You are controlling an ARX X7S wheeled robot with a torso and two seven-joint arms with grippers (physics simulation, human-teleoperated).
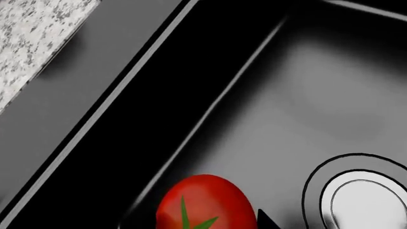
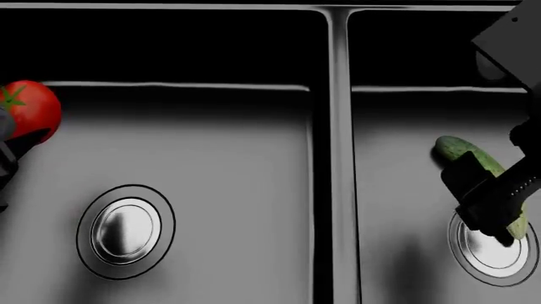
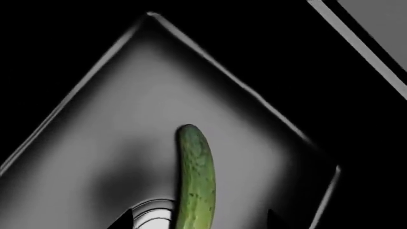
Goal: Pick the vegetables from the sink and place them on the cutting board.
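Note:
The red tomato (image 2: 32, 109) with its green stem sits at the far left of the sink's left basin (image 2: 220, 158), close to a wall. My left gripper (image 2: 10, 149) is right at it. In the left wrist view the tomato (image 1: 205, 202) fills the space by one dark fingertip (image 1: 267, 222) that nearly touches it, while the other finger is hidden. The green cucumber (image 2: 460, 152) lies in the right basin, reaching over the drain (image 2: 492, 250). My right gripper (image 2: 488, 193) straddles the cucumber (image 3: 194, 176), open, with gaps on both sides. The cutting board is out of view.
A central divider (image 2: 338, 152) separates the two black basins, and a round silver drain (image 2: 125, 231) sits in the left one. Speckled granite counter (image 1: 32, 38) lies beyond the sink rim. A dark arm link (image 2: 511, 44) hangs at the upper right.

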